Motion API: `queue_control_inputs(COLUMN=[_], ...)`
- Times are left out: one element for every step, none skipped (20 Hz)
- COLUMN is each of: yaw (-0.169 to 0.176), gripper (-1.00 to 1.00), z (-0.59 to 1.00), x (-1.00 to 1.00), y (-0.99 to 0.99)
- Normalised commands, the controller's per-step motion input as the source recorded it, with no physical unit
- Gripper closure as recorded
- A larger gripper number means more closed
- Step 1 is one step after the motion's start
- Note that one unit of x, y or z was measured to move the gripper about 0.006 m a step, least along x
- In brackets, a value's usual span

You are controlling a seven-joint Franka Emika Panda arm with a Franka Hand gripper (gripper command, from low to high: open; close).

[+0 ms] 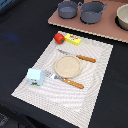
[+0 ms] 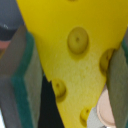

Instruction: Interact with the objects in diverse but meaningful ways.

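The yellow cheese wedge (image 2: pixel 75 50) with round holes fills the wrist view. It sits between my gripper (image 2: pixel 72 75) fingers, whose green-edged grey pads (image 2: pixel 25 75) press against both its sides, so the gripper is shut on it. Neither the arm nor the cheese shows in the exterior view. On the striped placemat (image 1: pixel 95 75) there lie a red tomato (image 1: pixel 59 37), a yellow rectangular box (image 1: pixel 73 39) beside it, and a white-blue milk carton (image 1: pixel 35 76) near the exterior view's left edge. Two grey pots (image 1: pixel 68 8) (image 1: pixel 93 11) stand on a pink tray (image 1: pixel 80 24) at the back.
A round wooden plate (image 1: pixel 67 65) lies mid-mat, with a wooden-handled knife (image 1: pixel 82 58) behind it and a fork (image 1: pixel 67 81) in front. A pale bowl (image 1: pixel 123 17) stands on the tray at the exterior view's right. The table around is dark.
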Motion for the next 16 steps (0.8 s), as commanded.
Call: queue_control_inputs(yaw=[0.091, 0.088, 0.084, 0.084, 0.084, 0.083, 0.083, 0.084, 0.085, 0.084, 0.083, 0.079, 0.072, 0.072, 0.072, 0.07], gripper=[1.0, 1.0, 1.0, 1.0, 1.0, 1.0, 1.0, 1.0, 1.0, 1.0, 1.0, 1.0, 1.0, 1.0, 1.0, 1.0], z=[-0.32, -0.3, -0.3, -0.27, -0.28, -0.29, -0.29, -0.31, -0.33, -0.34, -0.32, -0.3, -0.29, -0.31, -0.35, -0.38], x=[-1.0, -1.0, -1.0, -1.0, -1.0, -1.0, -1.0, -1.0, -1.0, -1.0, -1.0, -1.0, -0.91, -0.81, -0.83, -0.83], y=[0.0, 0.0, 0.01, 0.02, 0.02, 0.02, 0.03, 0.04, 0.03, 0.03, 0.02, 0.0, 0.0, 0.0, 0.0, 0.0])
